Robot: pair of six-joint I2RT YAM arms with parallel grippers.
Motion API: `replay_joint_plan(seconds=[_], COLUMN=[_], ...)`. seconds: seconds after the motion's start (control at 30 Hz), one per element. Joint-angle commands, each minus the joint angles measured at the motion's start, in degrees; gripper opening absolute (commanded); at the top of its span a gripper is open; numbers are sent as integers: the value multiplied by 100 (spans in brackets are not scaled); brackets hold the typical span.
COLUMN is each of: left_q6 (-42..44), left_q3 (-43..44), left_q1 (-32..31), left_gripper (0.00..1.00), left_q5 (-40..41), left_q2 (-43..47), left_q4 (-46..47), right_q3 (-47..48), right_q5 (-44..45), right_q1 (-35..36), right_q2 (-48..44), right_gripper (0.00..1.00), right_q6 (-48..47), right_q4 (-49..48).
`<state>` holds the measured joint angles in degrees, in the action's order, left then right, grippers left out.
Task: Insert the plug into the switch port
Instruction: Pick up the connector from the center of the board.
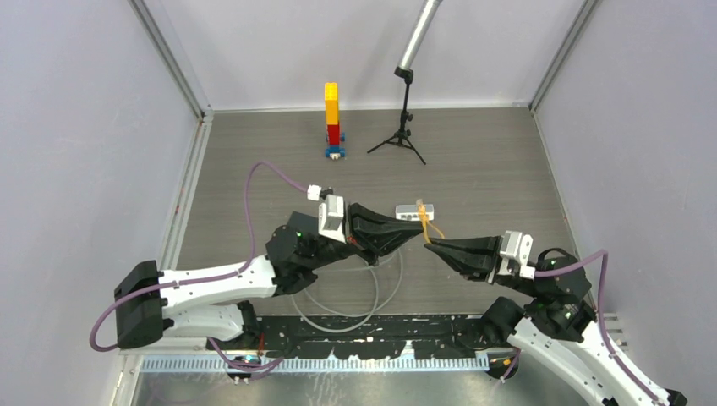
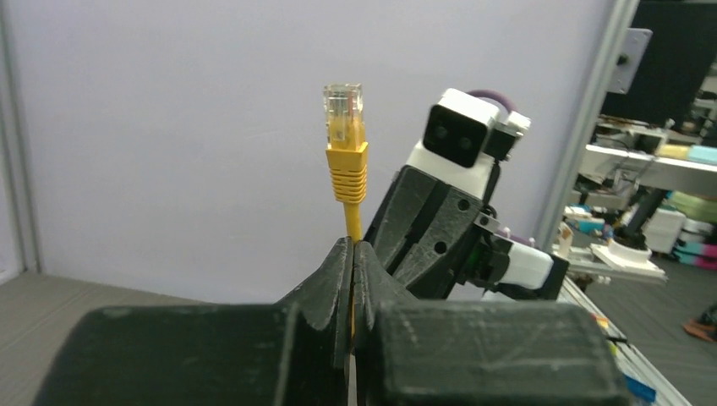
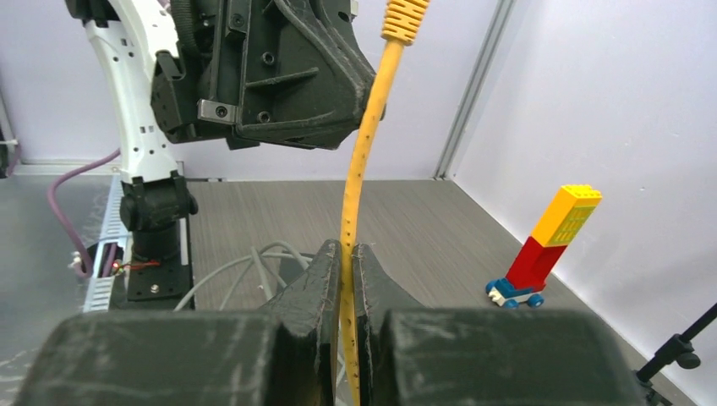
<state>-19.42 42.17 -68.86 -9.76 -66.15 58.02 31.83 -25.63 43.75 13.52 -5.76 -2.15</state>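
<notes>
The plug (image 2: 343, 106) is clear, with a yellow boot on a thin yellow cable (image 3: 359, 169), and it stands upright above my left gripper (image 2: 353, 245). That gripper is shut on the cable just below the boot. My right gripper (image 3: 347, 249) is shut on the same cable lower down. In the top view the left gripper (image 1: 420, 233) and right gripper (image 1: 429, 245) meet tip to tip just in front of the small white box (image 1: 407, 211). The plug (image 1: 421, 205) overlaps the box there. The switch port opening cannot be made out.
A yellow, red and blue brick tower (image 1: 332, 118) stands at the back, with a black tripod (image 1: 404, 127) to its right. Grey cable loops (image 1: 355, 296) lie on the table near the arm bases. Walls close in on both sides.
</notes>
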Motion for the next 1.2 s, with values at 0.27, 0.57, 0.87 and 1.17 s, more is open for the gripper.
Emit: replay_joint_plan(seconds=[0.27, 0.57, 0.87, 1.17], left_q6=[103, 44, 504, 211], left_q3=[494, 533, 601, 797], left_q1=[-4, 2, 8, 6], left_gripper=[26, 14, 0, 0], left_q5=[-985, -745, -1944, -3340], left_q2=[-298, -384, -318, -401], left_q4=[165, 157, 78, 268], right_q3=[255, 301, 430, 711], right_q5=[-89, -179, -375, -1973], right_q1=[12, 18, 18, 20], right_q2=[-319, -360, -275, 655], right_gripper=[0, 1, 48, 46], right_q6=[247, 268, 447, 1219], right_q4=[103, 180, 294, -405])
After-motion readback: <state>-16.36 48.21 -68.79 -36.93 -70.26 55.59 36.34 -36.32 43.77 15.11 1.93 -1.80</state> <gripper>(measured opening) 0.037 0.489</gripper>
